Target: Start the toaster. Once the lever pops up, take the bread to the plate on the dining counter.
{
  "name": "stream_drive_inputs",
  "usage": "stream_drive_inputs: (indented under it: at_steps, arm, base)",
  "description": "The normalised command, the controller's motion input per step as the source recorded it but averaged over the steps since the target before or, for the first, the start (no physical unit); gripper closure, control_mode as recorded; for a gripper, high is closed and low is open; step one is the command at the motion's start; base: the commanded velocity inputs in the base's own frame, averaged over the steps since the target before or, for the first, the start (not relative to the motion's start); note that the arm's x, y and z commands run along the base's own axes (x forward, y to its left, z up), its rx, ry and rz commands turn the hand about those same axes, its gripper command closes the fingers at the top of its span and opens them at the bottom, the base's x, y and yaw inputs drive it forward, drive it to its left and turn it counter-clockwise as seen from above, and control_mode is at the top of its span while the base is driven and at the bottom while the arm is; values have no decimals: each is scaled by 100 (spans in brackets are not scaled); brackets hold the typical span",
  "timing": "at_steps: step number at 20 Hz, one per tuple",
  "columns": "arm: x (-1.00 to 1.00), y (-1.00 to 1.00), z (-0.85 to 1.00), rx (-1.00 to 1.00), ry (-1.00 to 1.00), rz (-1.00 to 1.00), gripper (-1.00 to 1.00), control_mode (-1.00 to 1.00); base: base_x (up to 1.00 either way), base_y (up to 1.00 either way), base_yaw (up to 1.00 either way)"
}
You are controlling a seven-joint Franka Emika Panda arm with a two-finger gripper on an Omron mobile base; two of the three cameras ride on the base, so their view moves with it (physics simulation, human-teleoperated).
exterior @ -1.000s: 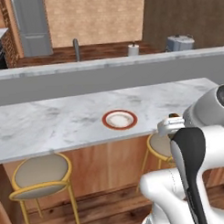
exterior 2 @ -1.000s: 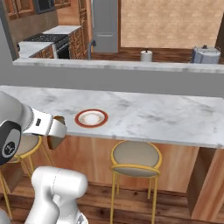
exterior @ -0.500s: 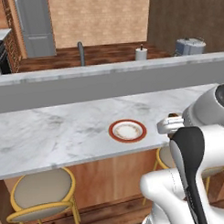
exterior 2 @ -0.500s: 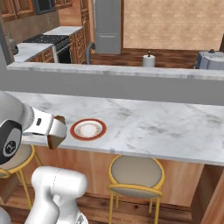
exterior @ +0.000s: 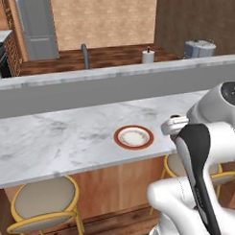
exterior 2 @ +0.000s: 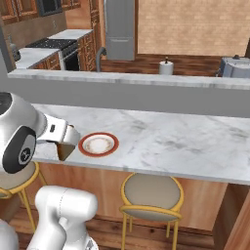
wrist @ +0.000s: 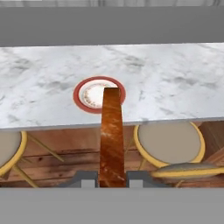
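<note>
The room is a kitchen with brick and wood walls, a grey fridge (exterior: pixel 37 24) in the upper left of the left base view, and a stove (exterior 2: pixel 58 51) among wooden cabinets in the upper left of the right base view. Across the middle of both base views runs the dining counter (exterior: pixel 57 136), a long marble slab on a wooden base, its raised grey back ledge (exterior: pixel 89 89) behind it. Beyond the ledge lies a back counter with a faucet (exterior: pixel 84 56), a paper towel roll (exterior: pixel 147 56) and a lidded metal pot, the last at the upper right of the left base view.

Most of the marble is bare to either side of the plate (exterior: pixel 133 137), which sits close to the counter's near edge, just right of centre in the left base view. Below that edge stand round stools with yellow frames (exterior: pixel 43 208).

In the hand view the pincer (wrist: pixel 112 178) rises at the bottom centre, its two tips clenched on the bread (wrist: pixel 112 140), which stands on edge between them as a tall brown strip. Its top overlaps the plate's near rim in the frame, with the counter's near edge crossing behind it; whether the bread is over the counter yet I cannot tell. In the right base view the bread shows as a brown wedge at the arm's end, left of the plate and apart from it.
</note>
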Motion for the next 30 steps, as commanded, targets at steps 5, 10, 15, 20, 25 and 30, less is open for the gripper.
stream_drive_inputs:
  at_steps: [5,10,15,20,25,30]
  arm:
    - [58,0,0,2,3,11,100,-100]
    - [64,0,-2,0,4,8,100,-100]
    - [69,1,-11,0,11,7,100,-100]
    - [59,1,-26,0,9,1,100,-100]
    - [58,0,-47,0,0,0,100,-100]
    - [59,0,-53,1,0,4,100,-100]
  base:
    - [0,0,0]
    - [0,0,0]
    - [0,0,0]
    - [0,0,0]
    - [0,0,0]
    - [0,0,0]
